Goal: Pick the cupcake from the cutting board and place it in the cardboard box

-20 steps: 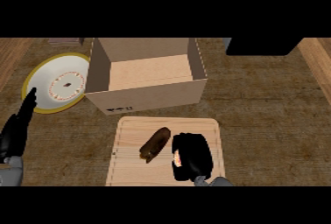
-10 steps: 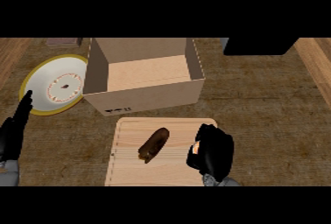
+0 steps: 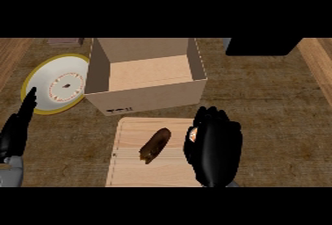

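The light wooden cutting board [image 3: 130, 171] lies at the front middle of the counter. My right hand [image 3: 214, 149] hovers over its right side, fingers curled. A sliver of the cupcake [image 3: 192, 135], white and orange, peeks out at the hand's left edge; the rest is hidden. A long brown pastry [image 3: 156, 144] lies on the board to the left of the hand. Just behind the board stands the open cardboard box [image 3: 156, 96], with nothing visible inside. At the left edge my left hand [image 3: 16, 132] rests with straight fingers, holding nothing.
A white plate with a yellow rim [image 3: 58, 85] lies left of the box, a small dark crumb on it. A black block [image 3: 262, 46] sits at the back right and a small flat object [image 3: 65, 42] at the back left. Wooden strips border both sides.
My right hand has shifted right and toward the box and looks larger, as if raised. The cupcake's edge still shows beside it. The left hand has barely moved.
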Controlling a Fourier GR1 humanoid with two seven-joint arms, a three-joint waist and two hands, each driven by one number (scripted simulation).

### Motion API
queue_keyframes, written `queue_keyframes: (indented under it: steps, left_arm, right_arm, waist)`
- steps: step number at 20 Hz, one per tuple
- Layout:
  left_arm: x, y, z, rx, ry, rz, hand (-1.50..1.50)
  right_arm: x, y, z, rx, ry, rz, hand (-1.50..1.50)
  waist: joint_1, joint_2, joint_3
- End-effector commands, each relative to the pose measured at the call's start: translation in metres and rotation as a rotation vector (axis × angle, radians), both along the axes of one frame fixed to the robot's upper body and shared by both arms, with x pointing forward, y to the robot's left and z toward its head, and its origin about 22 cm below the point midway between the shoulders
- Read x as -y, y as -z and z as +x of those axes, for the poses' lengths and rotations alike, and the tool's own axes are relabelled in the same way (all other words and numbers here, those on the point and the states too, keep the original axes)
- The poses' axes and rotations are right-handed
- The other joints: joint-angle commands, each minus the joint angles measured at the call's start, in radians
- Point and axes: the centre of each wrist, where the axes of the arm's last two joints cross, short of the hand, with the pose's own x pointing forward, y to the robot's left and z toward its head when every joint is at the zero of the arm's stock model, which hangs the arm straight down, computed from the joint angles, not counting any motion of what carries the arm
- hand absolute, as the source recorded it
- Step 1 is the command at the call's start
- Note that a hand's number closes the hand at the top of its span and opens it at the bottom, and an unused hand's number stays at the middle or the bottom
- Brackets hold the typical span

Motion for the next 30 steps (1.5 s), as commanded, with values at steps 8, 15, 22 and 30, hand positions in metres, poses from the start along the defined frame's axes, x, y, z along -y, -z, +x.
queue_keyframes:
  steps: [8,15,22,30]
  left_arm:
    - [0.003,-0.016,0.016,0.010,0.036,0.015,0.00]
    - [0.014,-0.008,0.022,0.019,0.045,0.013,0.00]
    - [0.024,0.000,0.019,0.019,0.080,0.015,0.00]
    - [0.017,0.010,0.011,0.021,0.079,0.006,0.00]
  right_arm:
    - [-0.033,-0.074,0.073,0.070,-0.055,0.177,1.50]
    - [-0.038,-0.091,0.126,0.100,-0.008,0.303,1.50]
    - [-0.031,-0.078,0.175,0.073,0.001,0.418,1.50]
    - [-0.016,-0.050,0.213,0.030,0.051,0.426,1.50]
  waist:
    - [0.031,0.009,0.001]
    - [0.048,0.015,0.000]
    - [0.071,0.021,0.001]
    - [0.085,0.030,0.000]
